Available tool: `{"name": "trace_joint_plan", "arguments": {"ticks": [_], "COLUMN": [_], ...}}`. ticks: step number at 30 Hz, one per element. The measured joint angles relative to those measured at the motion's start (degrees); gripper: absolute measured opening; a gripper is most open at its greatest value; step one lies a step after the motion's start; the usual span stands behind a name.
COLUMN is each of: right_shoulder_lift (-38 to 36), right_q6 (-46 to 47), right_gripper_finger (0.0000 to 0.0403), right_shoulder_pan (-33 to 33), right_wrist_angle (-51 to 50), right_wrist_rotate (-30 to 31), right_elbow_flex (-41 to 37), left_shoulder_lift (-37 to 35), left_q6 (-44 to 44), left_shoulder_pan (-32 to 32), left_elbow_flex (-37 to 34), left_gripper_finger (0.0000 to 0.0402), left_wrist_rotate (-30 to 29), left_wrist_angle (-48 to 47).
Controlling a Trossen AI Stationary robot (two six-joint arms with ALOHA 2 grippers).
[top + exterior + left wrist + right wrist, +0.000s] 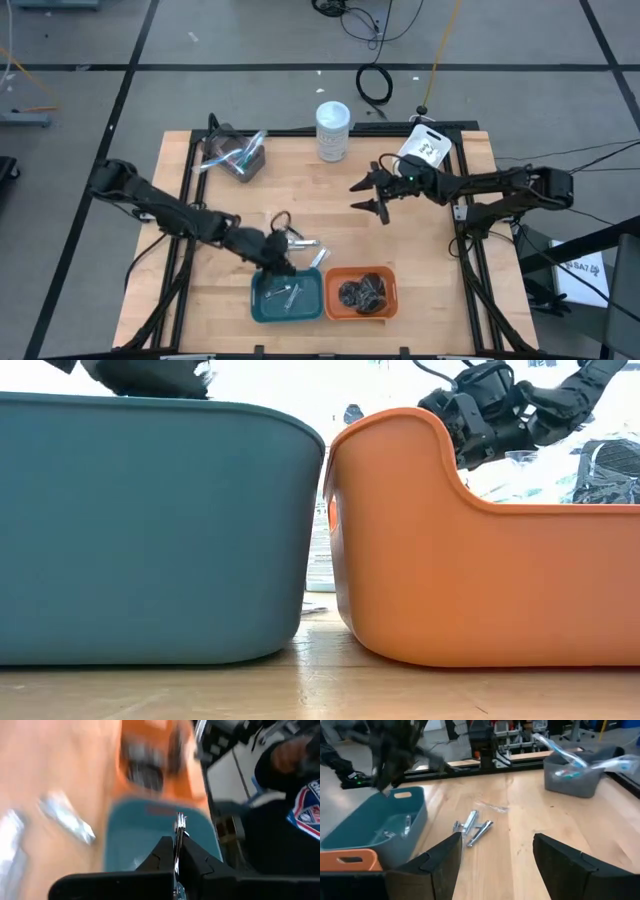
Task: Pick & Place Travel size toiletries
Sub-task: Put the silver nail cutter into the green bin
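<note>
My left gripper (276,258) hovers over the far left corner of the teal tray (310,305), shut on a slim silver stick (179,824). More silver sticks (286,294) lie inside that tray. Loose silver tubes (303,242) lie on the table just beyond it. Dark round bundles (362,292) fill the orange tray (390,278) to its right. My right gripper (372,196) hangs open above the table's right half, with nothing between its fingers (447,857). My left gripper pinches the slim silver stick between its two fingers (162,852), with the stick's end (179,820) standing out past the fingertips. The fingers slant down from the table's left side. The stick is lifted clear, above the teal tray (130,835).
A grey bin (236,157) holding clear wrapped pieces sits at the far left. A white-lidded jar (333,130) stands at the far edge, middle. A white box (427,148) lies at the far right. Bare wood stretches between the trays and the jar.
</note>
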Motion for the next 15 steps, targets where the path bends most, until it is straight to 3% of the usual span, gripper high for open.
{"name": "trace_joint_plan", "arguments": {"ticks": [7,15], "right_shoulder_lift": [-0.52,-0.52], "right_q6": [0.04,1.4], "right_gripper_finger": [0.0231,0.0227], "right_shoulder_pan": [-0.33,-0.33], "right_wrist_angle": [4.89,7.37], "right_wrist_rotate": [3.21,3.14], "right_elbow_flex": [-2.88,-3.57], "left_shoulder_lift": [8.08,14.36], "left_q6": [-12.85,-15.87], "left_shoulder_pan": [-2.28,-2.89], "left_elbow_flex": [0.0,0.0], "left_gripper_finger": [0.0001,0.0005], "left_wrist_rotate": [6.33,9.89], "left_wrist_angle": [0.7,2.78]}}
